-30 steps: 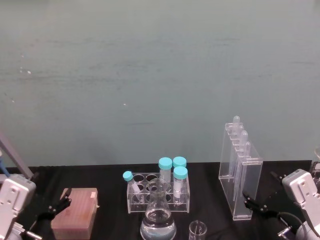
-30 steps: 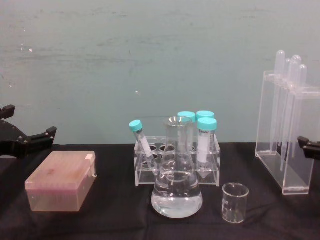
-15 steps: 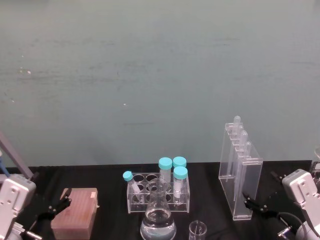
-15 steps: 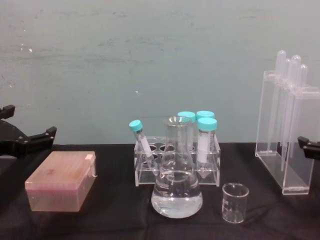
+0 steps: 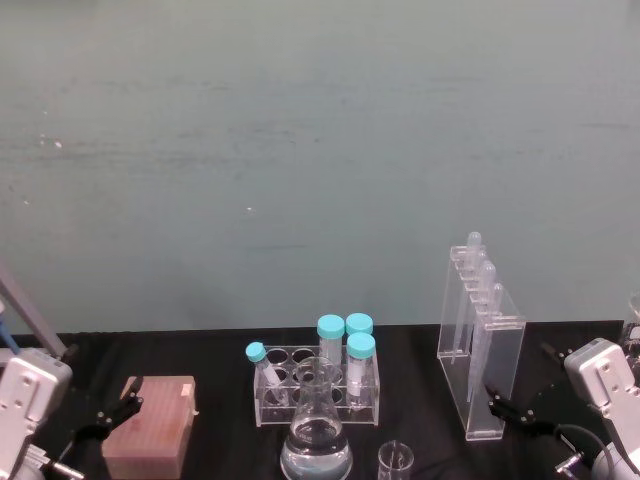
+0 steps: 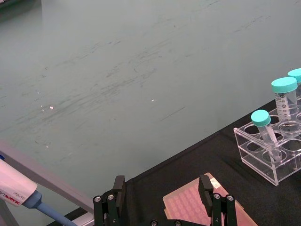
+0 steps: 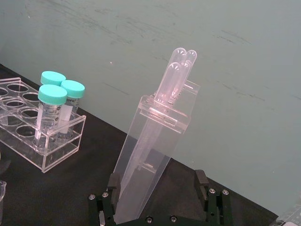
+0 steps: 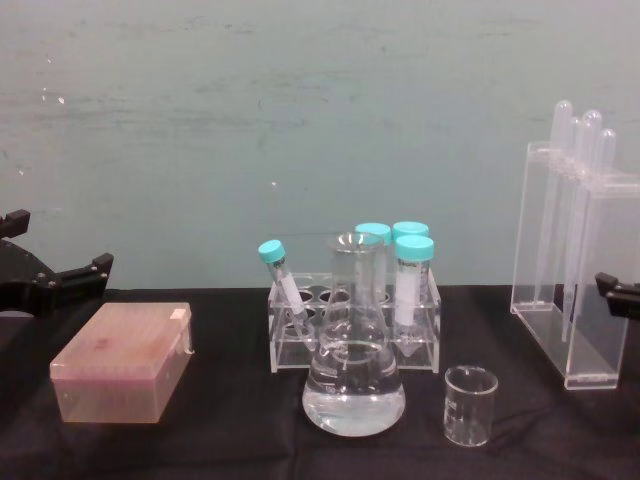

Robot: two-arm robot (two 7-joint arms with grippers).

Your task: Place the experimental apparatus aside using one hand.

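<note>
Right gripper (image 7: 157,181) has its black fingers spread wide, with the foot of the tall, slab-sided clear acrylic rack (image 5: 481,350) of round-tipped tubes between them. That rack stands at two o'clock from the cone-shaped glass flask (image 8: 353,365). Small straight-walled beaker (image 8: 470,404) at the flask's four o'clock, left gripper (image 6: 162,182) parked at nine o'clock, fingers apart
</note>
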